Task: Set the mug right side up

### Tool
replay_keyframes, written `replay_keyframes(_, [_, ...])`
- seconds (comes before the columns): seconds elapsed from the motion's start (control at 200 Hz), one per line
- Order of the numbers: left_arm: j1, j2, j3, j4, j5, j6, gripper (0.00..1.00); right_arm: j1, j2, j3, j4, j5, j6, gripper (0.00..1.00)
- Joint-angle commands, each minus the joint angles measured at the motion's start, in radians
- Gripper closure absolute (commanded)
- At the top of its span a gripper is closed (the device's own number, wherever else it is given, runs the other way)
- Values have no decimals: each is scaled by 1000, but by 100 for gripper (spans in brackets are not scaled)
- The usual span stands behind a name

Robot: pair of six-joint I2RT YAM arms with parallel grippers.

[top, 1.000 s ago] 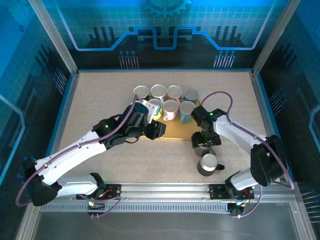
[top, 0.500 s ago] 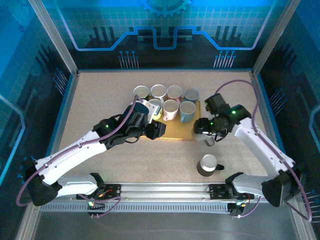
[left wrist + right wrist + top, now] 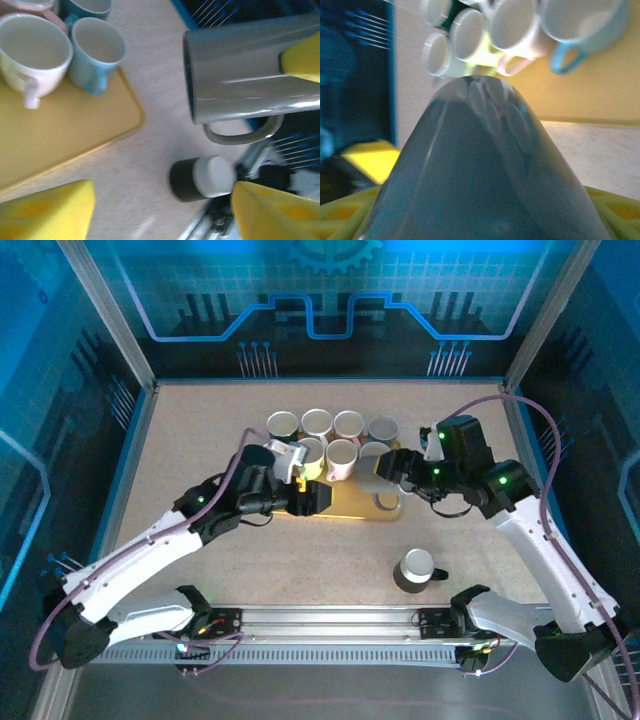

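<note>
The right arm arches high at frame right, right fingers clamped on the glossy grey metal mug, held sideways by the flat yellow tray's right edge. The left arm stretches low toward centre, left fingers apart.

My claw gapes empty over the surface. A grey mug hangs sideways, handle toward a black mug. A white mug and a blue mug stand on the tray.

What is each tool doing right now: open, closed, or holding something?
Left tool: open, holding nothing.
Right tool: closed on the grey mug, which is off the table.
</note>
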Motion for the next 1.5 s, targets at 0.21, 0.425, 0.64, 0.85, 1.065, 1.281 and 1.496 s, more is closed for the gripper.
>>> replay_keyframes(0.21, [84,-29,-207,730,385,-381,20,-64,-40,-95,746,-347,441,76])
replay_keyframes(0.425, [117,48,-258,1105,457,-539,22,-65,-26,-140,962,-441,584,78])
replay_keyframes(0.64, [127,92,-226,1147,455,-537,23,-67,-35,-156,1003,-496,617,78])
replay_keyframes(0.85, [126,116,-184,1157,448,-503,33,-63,-39,-236,1132,-525,693,81])
replay_keyframes(1.065, [123,173,-179,1256,448,-551,62,-58,-51,-321,1195,-536,729,82])
replay_keyframes(1.281, [119,172,-184,1256,455,-529,100,-54,-55,-344,1193,-544,708,69])
replay_keyframes(1.496, [118,46,-178,1006,421,-356,100,-67,-138,-247,768,-401,365,0])
